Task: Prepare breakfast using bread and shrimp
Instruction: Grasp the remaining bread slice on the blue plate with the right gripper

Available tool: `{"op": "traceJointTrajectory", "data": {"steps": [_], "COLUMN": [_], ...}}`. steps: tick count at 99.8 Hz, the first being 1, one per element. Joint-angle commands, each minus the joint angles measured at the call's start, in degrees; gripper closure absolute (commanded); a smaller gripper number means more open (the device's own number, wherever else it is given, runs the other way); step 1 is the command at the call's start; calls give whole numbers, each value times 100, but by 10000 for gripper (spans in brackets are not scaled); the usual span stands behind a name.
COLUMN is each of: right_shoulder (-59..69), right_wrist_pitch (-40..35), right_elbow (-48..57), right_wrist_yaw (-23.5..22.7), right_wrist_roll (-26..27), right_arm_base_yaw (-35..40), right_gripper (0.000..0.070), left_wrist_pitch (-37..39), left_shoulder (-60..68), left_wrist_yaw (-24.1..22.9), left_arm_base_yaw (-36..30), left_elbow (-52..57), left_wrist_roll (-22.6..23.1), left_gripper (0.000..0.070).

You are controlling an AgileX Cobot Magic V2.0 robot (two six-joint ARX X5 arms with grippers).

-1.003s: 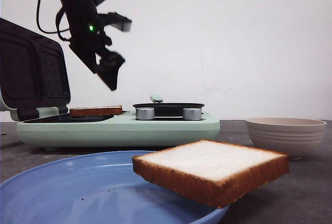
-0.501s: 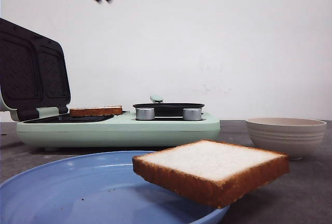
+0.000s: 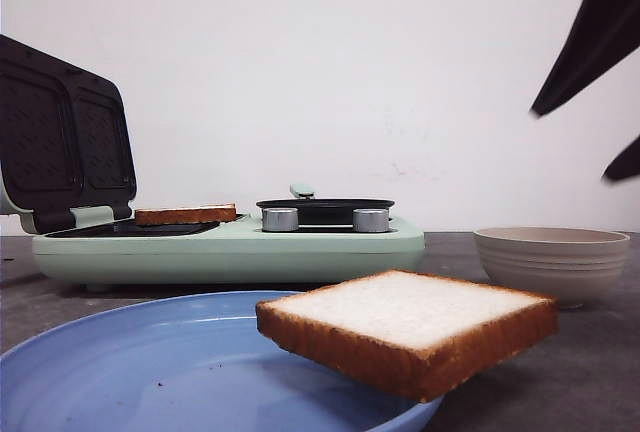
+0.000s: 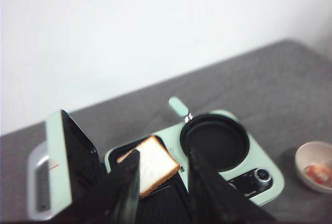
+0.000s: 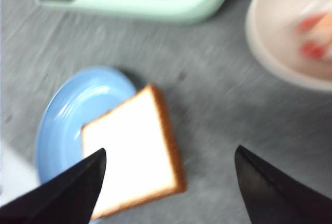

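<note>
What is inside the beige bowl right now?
Orange-red shrimp lies in the beige bowl, seen from both wrist views. How many pieces is unclear from the blur. In the front view the bowl's wall hides its contents.

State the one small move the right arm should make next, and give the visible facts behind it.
Probably lower the right claw, open and empty, toward the bread slice on the blue plate. One bread slice already lies on the open grill's plate, the other overhangs the blue plate, and the right claw is high above the bowl's side of the table. The left claw is also open, high above the grill.
</note>
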Motion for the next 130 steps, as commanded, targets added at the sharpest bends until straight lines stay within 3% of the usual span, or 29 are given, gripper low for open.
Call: {"op": "traceJointTrajectory", "data": {"steps": [1, 10, 44, 81, 85, 90, 107, 130], "right_shoulder": [428, 999, 2588, 3075, 3086, 3086, 3084, 2806], "right_wrist_pitch": [59, 120, 435, 761, 802, 846, 1088, 1213], "right_elbow": [57, 57, 57, 57, 57, 57, 57, 404], "right_wrist_yaw": [-245, -433, -1239, -1604, -1604, -1598, -1561, -1567], "right_wrist_roll": [35, 35, -52, 79, 98, 114, 245, 627], "right_arm_base_yaw": [17, 17, 22, 332, 398, 461, 531, 555], "right_gripper": [174, 127, 128, 172, 199, 283, 700, 700], "left_wrist_pitch": [-46, -173, -1062, -1113, -1106, -1108, -1104, -1102], "left_shoulder": [-138, -490, -1307, -1436, -1436, -1436, -1436, -1436], "left_wrist_yaw": [2, 7, 2, 2, 2, 2, 2, 0], "left_arm_base_yaw": [-24, -24, -24, -57, -83, -122, -273, -372], "left_elbow": [146, 146, 146, 122, 107, 94, 94, 94], "left_wrist_roll": [-33, -33, -7, 166, 170, 188, 295, 317], "left_gripper": [595, 595, 596, 595, 595, 595, 595, 595]}}
